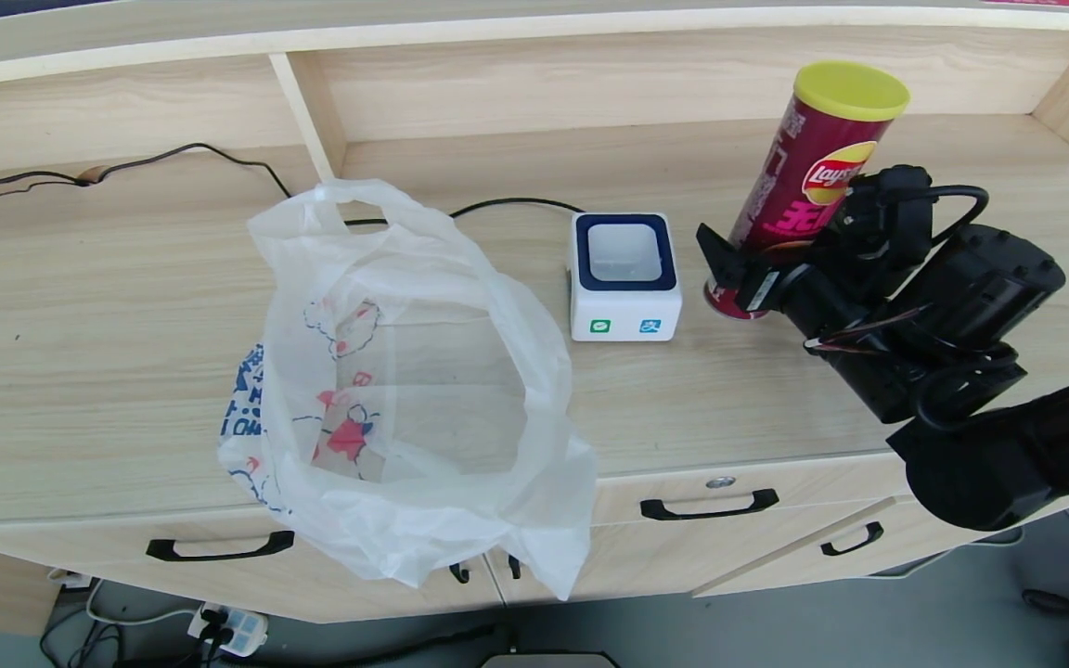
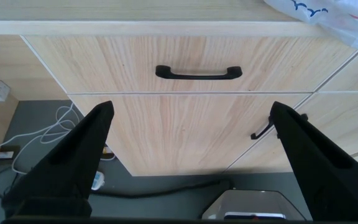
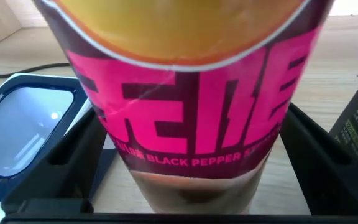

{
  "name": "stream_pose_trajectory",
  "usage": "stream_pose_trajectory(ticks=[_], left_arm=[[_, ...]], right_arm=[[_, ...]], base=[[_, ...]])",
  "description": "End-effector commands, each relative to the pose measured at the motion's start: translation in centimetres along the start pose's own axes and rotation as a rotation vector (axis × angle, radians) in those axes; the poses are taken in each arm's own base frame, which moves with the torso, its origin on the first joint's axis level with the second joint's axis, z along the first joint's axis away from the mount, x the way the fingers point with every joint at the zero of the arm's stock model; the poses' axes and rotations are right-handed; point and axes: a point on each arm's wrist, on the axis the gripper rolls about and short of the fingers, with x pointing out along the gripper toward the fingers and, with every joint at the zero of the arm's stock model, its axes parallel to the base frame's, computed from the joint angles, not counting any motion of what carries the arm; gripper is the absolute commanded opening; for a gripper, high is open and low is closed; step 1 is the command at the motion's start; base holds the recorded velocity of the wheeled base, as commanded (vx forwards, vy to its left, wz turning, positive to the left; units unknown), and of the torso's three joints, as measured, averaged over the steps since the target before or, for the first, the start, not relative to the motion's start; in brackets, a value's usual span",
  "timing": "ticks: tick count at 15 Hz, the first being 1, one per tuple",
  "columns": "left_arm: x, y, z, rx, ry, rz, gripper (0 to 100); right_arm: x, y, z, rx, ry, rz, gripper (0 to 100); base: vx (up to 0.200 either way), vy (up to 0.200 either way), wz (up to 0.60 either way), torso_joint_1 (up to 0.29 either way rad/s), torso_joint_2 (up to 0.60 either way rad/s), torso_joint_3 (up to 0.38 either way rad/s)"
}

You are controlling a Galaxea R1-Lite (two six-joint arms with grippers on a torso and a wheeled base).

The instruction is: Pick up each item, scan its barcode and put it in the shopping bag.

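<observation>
A maroon chip can (image 1: 808,176) with a yellow lid leans at the right of the counter, its base just right of the scanner. My right gripper (image 1: 750,275) is open around the can's lower part; in the right wrist view the can (image 3: 191,106) sits between the fingers (image 3: 73,158). The white scanner (image 1: 625,276) with a blue-rimmed window (image 3: 17,124) stands mid-counter. A translucent white shopping bag (image 1: 405,390) lies open at the counter's front edge, left of the scanner. My left gripper (image 2: 191,162) hangs open below the counter, facing the drawer fronts, with nothing between its fingers.
A black cable (image 1: 173,158) runs along the back of the counter to the scanner. A shelf divider (image 1: 312,116) rises behind the bag. Drawers with black handles (image 1: 709,507) (image 2: 197,73) line the front. The bag's edge (image 2: 328,15) overhangs the counter.
</observation>
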Motion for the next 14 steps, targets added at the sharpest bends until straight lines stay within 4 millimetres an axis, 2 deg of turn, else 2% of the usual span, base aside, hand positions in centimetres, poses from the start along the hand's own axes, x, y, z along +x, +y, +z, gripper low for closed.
stream_pose_trajectory(ticks=[1, 2, 11, 14], left_arm=[[0.0, 0.0, 0.0, 0.0, 0.001, 0.0, 100], [0.0, 0.0, 0.0, 0.0, 0.001, 0.0, 100], [0.0, 0.0, 0.0, 0.0, 0.001, 0.0, 100], [0.0, 0.0, 0.0, 0.0, 0.001, 0.0, 100]], right_arm=[[0.0, 0.0, -0.2, -0.002, 0.005, 0.001, 100], [0.1, 0.0, -0.2, -0.002, 0.005, 0.001, 0], [-0.1, 0.1, 0.2, 0.011, -0.047, 0.004, 0], [-0.3, 0.3, 2.5, 0.002, -0.15, 0.004, 0]], base=[[0.0, 0.0, 0.0, 0.0, 0.0, 0.0], [0.0, 0.0, 0.0, 0.0, 0.0, 0.0], [0.0, 0.0, 0.0, 0.0, 0.0, 0.0], [0.0, 0.0, 0.0, 0.0, 0.0, 0.0]])
